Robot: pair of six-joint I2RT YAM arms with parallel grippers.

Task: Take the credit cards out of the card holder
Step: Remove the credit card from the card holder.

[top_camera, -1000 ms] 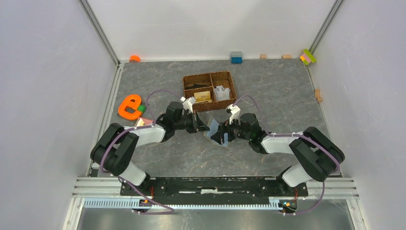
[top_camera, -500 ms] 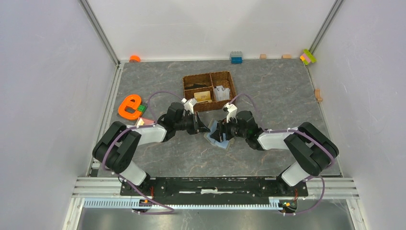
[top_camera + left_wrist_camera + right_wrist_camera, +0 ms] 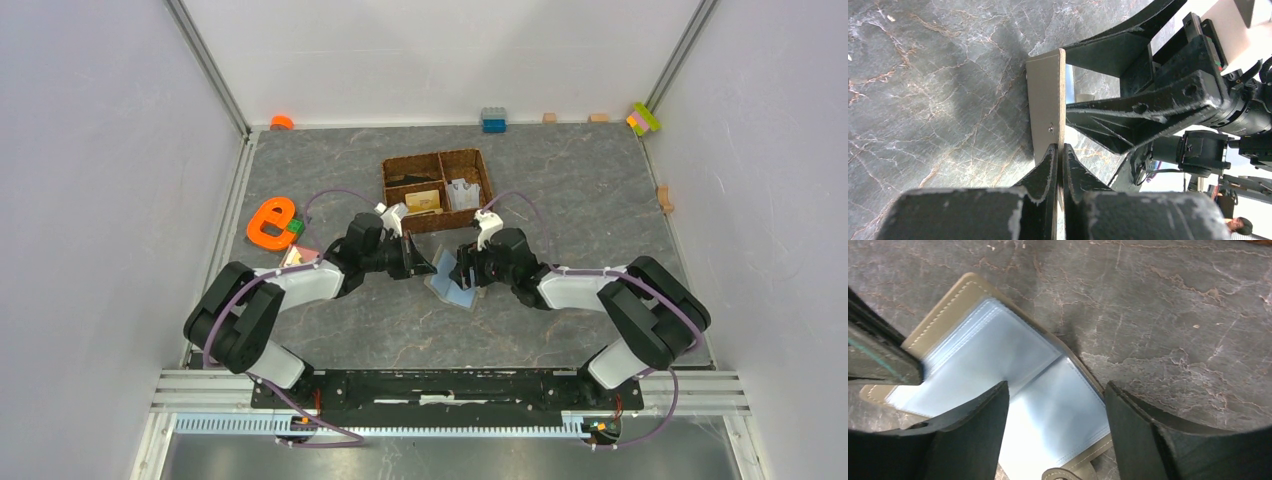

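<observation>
The left gripper (image 3: 1058, 152) clamps the card holder (image 3: 1044, 100) open while the right gripper (image 3: 1054, 400), jaws apart, hovers over it, next needing to pinch the credit cards.

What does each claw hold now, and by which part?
Left claw pinches the card holder by one cover's edge; right claw, open over it, holds nothing.

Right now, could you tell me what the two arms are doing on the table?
The left tool is shut on one cover of the flat grey-olive folding card holder, holding that cover upright above the grey marbled table. The right tool is open and poised over the holder's light-blue inside sleeves. It grips nothing yet.
</observation>
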